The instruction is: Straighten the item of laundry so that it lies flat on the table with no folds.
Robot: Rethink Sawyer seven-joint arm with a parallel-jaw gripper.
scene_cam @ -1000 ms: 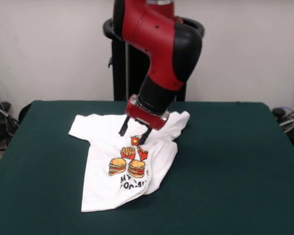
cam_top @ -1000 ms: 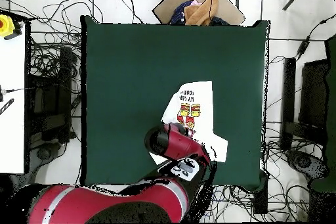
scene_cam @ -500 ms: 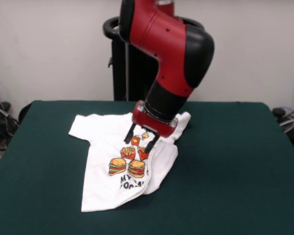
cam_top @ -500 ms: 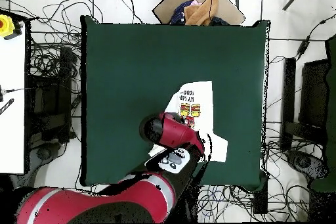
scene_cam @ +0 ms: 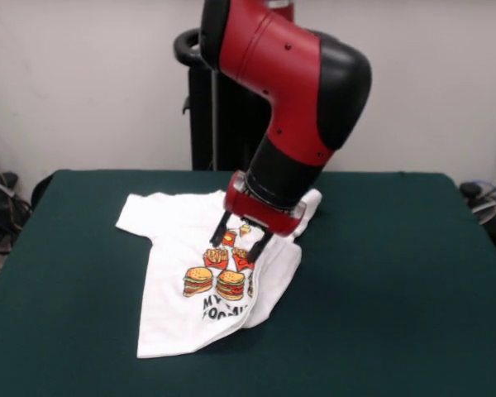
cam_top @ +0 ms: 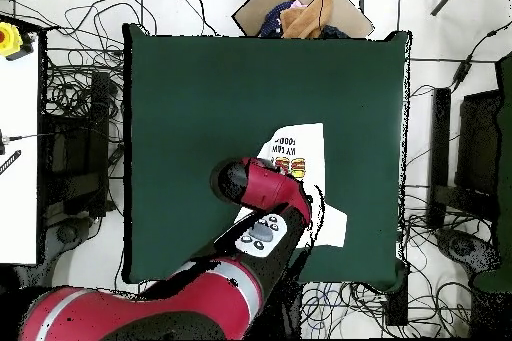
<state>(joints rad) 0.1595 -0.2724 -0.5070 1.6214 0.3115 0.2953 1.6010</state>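
The item of laundry (scene_cam: 175,248), a white T-shirt with burgers, fries and black text, lies crumpled on the green table (scene_cam: 397,289). Its right side is folded under, and one sleeve spreads to the left. My gripper (scene_cam: 240,241) hangs open right above the fries print, with its two dark fingers (scene_cam: 221,232) spread either side of the print and low near the cloth. Nothing is held between them. In the overhead view the red arm (cam_top: 265,189) covers the gripper and most of the shirt (cam_top: 296,143); only the text end and a sleeve (cam_top: 335,227) show.
A cardboard box with orange cloth (cam_top: 300,12) sits beyond the table's far edge in the overhead view. Cables lie all around the table (cam_top: 200,97). A white bench (cam_top: 18,137) stands to the left. The shirt lies near the robot's side of the green top.
The arm has swung slightly to the right in the front view and come forward over the print. The gripper has stayed open, and the shirt has not moved.
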